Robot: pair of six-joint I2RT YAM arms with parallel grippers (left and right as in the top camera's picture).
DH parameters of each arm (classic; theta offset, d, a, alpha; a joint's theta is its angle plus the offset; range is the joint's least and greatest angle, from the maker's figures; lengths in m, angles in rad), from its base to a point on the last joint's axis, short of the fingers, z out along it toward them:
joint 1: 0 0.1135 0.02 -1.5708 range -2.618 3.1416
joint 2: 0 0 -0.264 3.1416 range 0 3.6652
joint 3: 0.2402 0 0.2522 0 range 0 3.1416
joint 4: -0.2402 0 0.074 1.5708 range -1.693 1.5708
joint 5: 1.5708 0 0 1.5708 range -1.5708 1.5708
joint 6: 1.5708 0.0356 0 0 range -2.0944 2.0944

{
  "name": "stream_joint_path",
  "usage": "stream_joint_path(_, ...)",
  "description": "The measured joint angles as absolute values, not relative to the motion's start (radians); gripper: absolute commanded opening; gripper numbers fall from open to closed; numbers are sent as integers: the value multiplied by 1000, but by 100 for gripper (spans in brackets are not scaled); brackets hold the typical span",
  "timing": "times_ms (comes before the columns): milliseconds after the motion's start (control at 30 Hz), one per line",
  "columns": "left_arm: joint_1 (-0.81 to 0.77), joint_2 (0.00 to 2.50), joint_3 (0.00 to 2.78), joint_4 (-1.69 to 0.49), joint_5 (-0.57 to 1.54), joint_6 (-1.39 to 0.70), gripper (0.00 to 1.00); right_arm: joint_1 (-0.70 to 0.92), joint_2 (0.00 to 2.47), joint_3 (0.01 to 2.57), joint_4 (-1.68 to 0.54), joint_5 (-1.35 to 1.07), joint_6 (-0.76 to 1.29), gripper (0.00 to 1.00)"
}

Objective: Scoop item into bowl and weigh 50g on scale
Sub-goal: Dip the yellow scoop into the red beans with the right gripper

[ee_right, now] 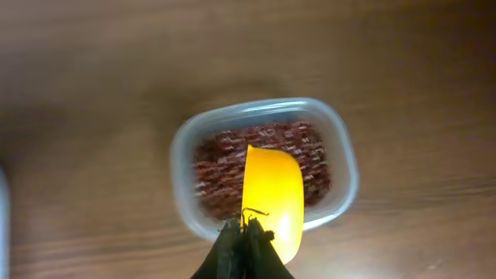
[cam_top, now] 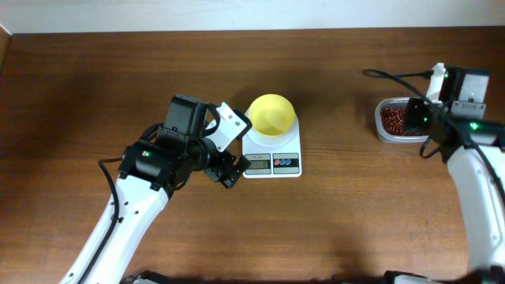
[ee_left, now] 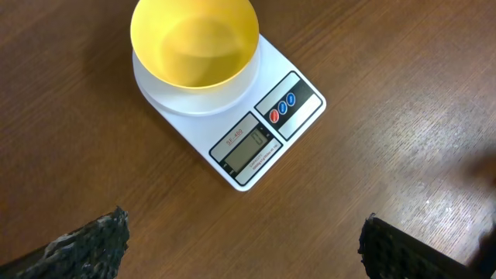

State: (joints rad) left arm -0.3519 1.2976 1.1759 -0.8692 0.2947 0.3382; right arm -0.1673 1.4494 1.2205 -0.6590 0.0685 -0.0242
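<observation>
While the right gripper (ee_right: pixel 244 246), clamped on the yellow scoop (ee_right: pixel 271 194), points it up-frame over the beans (ee_right: pixel 221 167) in the tub (ee_right: pixel 345 167) at the overhead's right edge, the empty bowl (cam_top: pixel 272 114) sits on the scale (cam_top: pixel 272 164) well leftward, mid-frame; the left gripper (ee_left: pixel 244 232) gapes empty nearby.

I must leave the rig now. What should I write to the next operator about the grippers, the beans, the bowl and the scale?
Left gripper: open, empty, beside the scale.
Right gripper: shut on the yellow scoop, over the beans in the clear tub; no beans visible in the scoop.
Bowl: on the scale, empty.
Done: bowl on the scale, scoop in grip.
Left: scoop beans into the bowl until 50 g. Display is unreadable here.
</observation>
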Motion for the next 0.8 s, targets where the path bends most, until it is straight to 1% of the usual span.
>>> stream_joint_path(200,-352,1298,1176,-870,295,338,99,-236,1539,1221,-551,115,-64,4)
stream_joint_path(633,-352,1298,1176,-870,295,338,99,-252,1696,1221,-541,-17,-60,4)
stream_joint_path(800,-352,1298,1176,-870,295,338,99,-254,1707,1221,-542,-77,-52,4)
